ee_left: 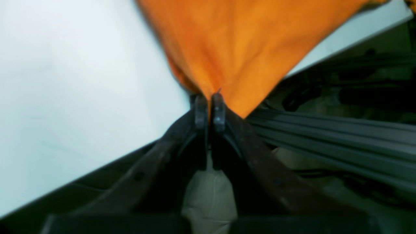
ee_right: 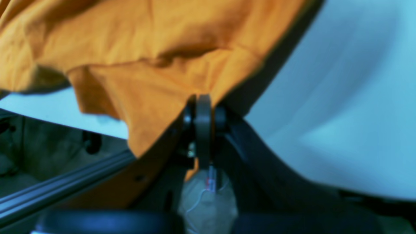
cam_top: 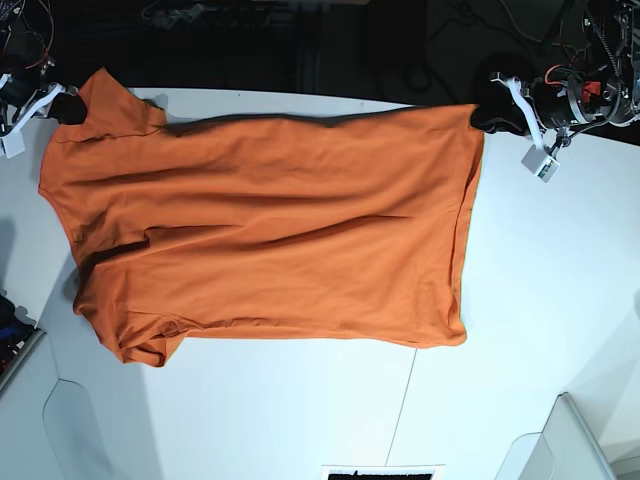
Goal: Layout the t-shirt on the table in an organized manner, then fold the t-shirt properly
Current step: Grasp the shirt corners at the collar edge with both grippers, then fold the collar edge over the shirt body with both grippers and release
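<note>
**T-shirt stretched across the counter, pinned at two far corners**

T-shirt (cam_top: 270, 230) spread lengthwise over the white counter (cam_top: 540, 300), most of the cloth lying flat, far edge held up slightly and casting a shadow along the counter's rim. Left end effector (ee_left: 210, 102) pressed together on a corner of the orange fabric, the cloth fanning out from the pinch point. Right end effector (ee_right: 203, 109) likewise clamped on a corner at the sleeve end, loose folds drooping beside it past the counter's edge. Held apart like this, judging by the taut line between the two grips, to pull wrinkles out before laying the garment down. Still rumpled near the lower sleeve, with long creases across the body. Layout step likely unfinished; folding not yet started. Both wrist views blurred, so fine detail unclear.
</note>
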